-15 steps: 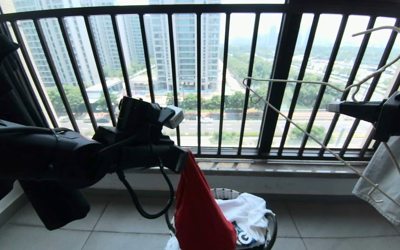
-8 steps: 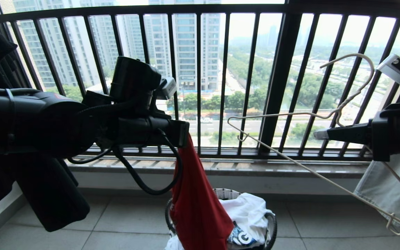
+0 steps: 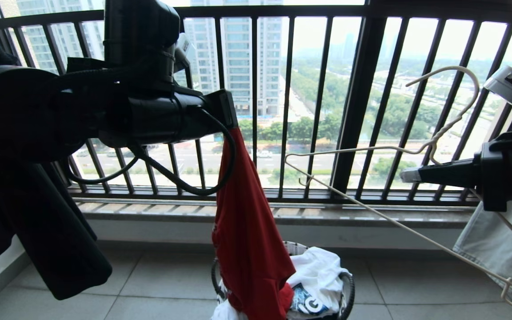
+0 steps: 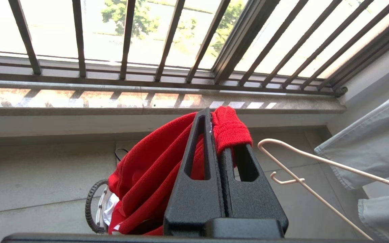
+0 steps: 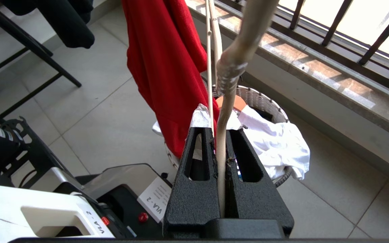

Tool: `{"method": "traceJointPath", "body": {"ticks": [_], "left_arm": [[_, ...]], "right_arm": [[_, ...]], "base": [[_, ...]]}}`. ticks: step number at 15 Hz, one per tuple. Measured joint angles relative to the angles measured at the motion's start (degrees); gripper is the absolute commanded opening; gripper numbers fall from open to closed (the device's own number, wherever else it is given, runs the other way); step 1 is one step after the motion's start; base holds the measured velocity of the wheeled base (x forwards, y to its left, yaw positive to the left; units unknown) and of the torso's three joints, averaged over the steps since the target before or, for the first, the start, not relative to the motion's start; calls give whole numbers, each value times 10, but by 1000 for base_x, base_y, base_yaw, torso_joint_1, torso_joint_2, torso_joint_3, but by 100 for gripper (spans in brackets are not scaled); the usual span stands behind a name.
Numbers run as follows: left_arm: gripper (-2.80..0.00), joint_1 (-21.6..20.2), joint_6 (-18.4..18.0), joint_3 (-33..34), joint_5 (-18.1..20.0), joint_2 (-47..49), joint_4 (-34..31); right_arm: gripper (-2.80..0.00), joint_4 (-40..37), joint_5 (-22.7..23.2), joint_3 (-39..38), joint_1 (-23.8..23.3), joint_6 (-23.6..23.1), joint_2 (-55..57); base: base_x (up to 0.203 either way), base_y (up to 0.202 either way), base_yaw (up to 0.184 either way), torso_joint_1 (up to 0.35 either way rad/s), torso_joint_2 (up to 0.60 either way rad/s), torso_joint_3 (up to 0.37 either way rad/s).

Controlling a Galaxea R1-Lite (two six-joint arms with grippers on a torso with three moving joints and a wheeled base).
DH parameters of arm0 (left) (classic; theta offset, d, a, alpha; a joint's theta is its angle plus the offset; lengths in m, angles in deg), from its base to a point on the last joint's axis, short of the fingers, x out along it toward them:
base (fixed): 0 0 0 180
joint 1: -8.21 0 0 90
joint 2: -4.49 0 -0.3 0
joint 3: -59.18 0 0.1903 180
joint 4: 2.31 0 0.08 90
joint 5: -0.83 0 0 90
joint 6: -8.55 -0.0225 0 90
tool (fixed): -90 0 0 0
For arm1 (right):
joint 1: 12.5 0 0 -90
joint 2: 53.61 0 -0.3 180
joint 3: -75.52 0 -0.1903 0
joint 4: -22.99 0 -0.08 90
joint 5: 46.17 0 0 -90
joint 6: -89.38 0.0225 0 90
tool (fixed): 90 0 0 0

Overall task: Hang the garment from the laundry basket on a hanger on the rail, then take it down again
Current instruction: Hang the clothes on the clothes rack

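The garment point(image 3: 247, 231), a red T-shirt, hangs in a long bunch from my left gripper point(image 3: 229, 109), which is shut on its ribbed collar high in front of the window bars. The garment's lower end still reaches into the laundry basket point(image 3: 348, 284) on the floor. In the left wrist view the gripper point(image 4: 214, 125) pinches the red cloth point(image 4: 154, 158), with one end of the hanger point(image 4: 296, 180) close beside it. My right gripper point(image 3: 409, 174) is shut on the off-white hanger point(image 3: 434, 141) just below its twisted neck point(image 5: 230, 64). The rail is out of view.
A white printed T-shirt point(image 3: 322, 266) lies in the basket point(image 5: 265, 99). The dark window railing point(image 3: 358, 102) and its ledge stand just behind. Grey cloth point(image 3: 496, 240) hangs at the right, a black garment point(image 3: 60, 249) at the left. My base point(image 5: 79, 202) is near the basket.
My left arm has risen, drawing the red garment higher out of the basket. The right gripper lowered and tilted the hanger, moving it a little left, then held nearly still.
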Motion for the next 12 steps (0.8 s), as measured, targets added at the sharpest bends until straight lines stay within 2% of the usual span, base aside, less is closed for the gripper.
{"method": "traceJointPath", "body": {"ticks": [1, 4, 8, 12], "left_arm": [[-280, 1, 16, -15, -25, 1, 0], [-280, 4, 58, -44, -52, 0, 1], [-280, 34, 61, -79, -159, 17, -4], [-280, 46, 57, -114, -168, 29, -7]], "right_arm": [[-280, 0, 0, 1, 0, 0, -3], [-280, 1, -1, 3, -2, 1, -9], [-280, 3, -3, 9, -13, 2, -14], [-280, 4, -6, 16, -32, 3, -27]], "base": [[0, 0, 0, 0, 0, 0], [0, 0, 0, 0, 0, 0], [0, 0, 0, 0, 0, 0], [0, 0, 0, 0, 0, 0]]}}
